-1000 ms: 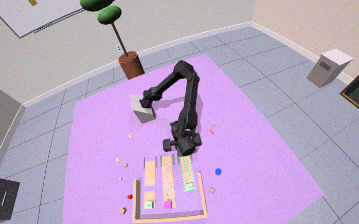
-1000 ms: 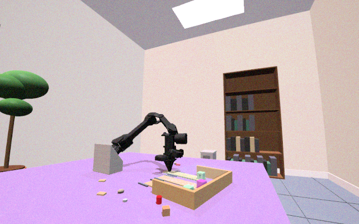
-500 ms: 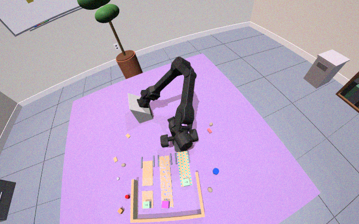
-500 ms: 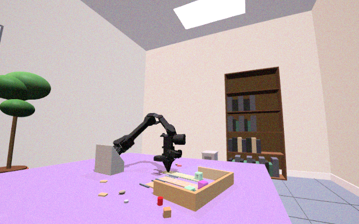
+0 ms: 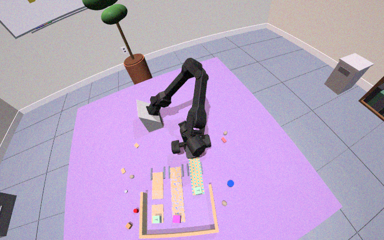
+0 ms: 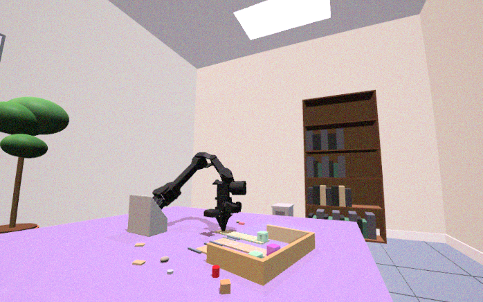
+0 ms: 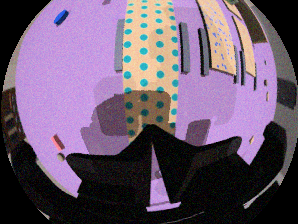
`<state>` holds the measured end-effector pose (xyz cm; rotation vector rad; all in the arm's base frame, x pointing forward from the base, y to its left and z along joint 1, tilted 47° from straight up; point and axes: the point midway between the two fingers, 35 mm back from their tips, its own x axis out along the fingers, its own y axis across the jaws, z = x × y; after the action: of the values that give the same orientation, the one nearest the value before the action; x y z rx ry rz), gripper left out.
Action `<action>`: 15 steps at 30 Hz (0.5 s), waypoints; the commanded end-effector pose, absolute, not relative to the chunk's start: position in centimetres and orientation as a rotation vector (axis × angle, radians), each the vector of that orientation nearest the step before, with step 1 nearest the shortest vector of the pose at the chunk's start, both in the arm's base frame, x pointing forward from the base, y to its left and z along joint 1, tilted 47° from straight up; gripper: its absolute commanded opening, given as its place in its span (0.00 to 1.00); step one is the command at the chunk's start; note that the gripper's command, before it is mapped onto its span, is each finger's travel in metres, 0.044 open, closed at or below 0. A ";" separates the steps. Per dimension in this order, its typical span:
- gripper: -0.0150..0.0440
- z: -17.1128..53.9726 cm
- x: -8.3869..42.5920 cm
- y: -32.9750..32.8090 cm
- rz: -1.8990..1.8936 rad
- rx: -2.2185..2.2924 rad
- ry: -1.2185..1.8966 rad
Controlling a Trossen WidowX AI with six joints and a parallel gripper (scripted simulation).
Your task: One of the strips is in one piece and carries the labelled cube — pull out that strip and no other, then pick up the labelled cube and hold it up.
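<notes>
The dotted strip [image 5: 196, 173] [image 6: 240, 236] [image 7: 150, 40] is in one piece and carries a mint cube with a T label [image 5: 198, 190] [image 6: 262, 236] on its far end. My gripper [image 6: 223, 229] [image 7: 150, 128] is shut and empty, pointing down with its tips at the strip's near end; the top view hides the tips. Whether they touch cannot be told. The speckled strip [image 5: 176, 190] [image 7: 218, 40] carries a magenta cube [image 5: 176, 219] [image 6: 273, 249]. The plain strip [image 5: 157, 186] has a gap; its separate far piece [image 5: 157, 208] carries another T-labelled mint cube [image 5: 156, 219] [image 6: 255, 254].
Low grey rails [image 7: 119, 45] [image 7: 185, 47] flank the dotted strip. A wooden wall [image 5: 178, 234] [image 6: 288, 255] surrounds the strips' far ends on three sides. A blue disc [image 5: 230, 183] [image 7: 61, 17] and red block [image 5: 223, 140] [image 7: 58, 142] lie to the right in the top view.
</notes>
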<state>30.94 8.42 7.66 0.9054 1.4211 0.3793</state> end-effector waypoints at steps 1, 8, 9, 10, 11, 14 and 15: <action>0.25 7.3 29.7 9.1 0.381 0.905 1.448; 0.25 7.4 28.7 9.5 0.381 0.905 1.449; 0.25 7.5 28.5 9.5 0.381 0.905 1.449; 0.25 7.5 28.4 9.6 0.381 0.906 1.449; 0.25 7.5 28.2 9.6 0.381 0.906 1.449; 0.25 7.6 27.8 9.8 0.381 0.906 1.449; 0.25 7.6 27.7 9.8 0.381 0.906 1.449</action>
<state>28.83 9.17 8.01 0.9065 1.4205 0.3792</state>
